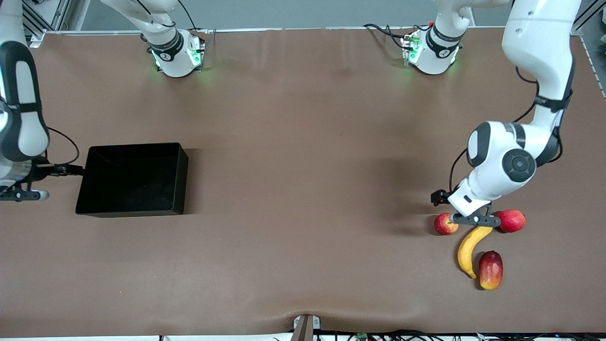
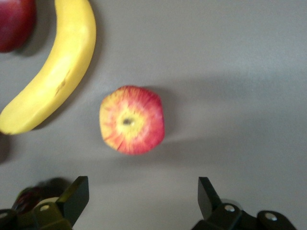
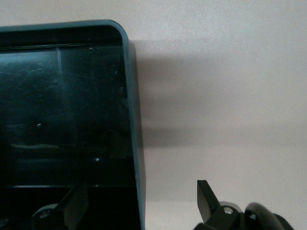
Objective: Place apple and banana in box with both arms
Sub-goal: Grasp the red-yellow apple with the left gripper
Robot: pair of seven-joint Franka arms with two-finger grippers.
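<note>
The apple (image 1: 445,223), red with yellow streaks, lies on the table at the left arm's end. In the left wrist view, the apple (image 2: 132,120) shows its stem dimple just ahead of the fingertips. The yellow banana (image 1: 470,246) (image 2: 55,76) lies beside it, nearer the front camera. My left gripper (image 1: 476,219) (image 2: 142,191) is open and empty, well above the table beside the banana's upper end, between the apple and a pinkish-red fruit. The black box (image 1: 132,180) (image 3: 62,120) is empty. My right gripper (image 1: 23,194) (image 3: 141,196) is open and empty at the box's wall (image 3: 136,143).
A pinkish-red fruit (image 1: 511,220) lies beside the left gripper. A red-and-yellow mango (image 1: 490,270) (image 2: 14,21) lies next to the banana's tip, nearest the front camera. The wide brown tabletop (image 1: 303,189) stretches between the box and the fruits.
</note>
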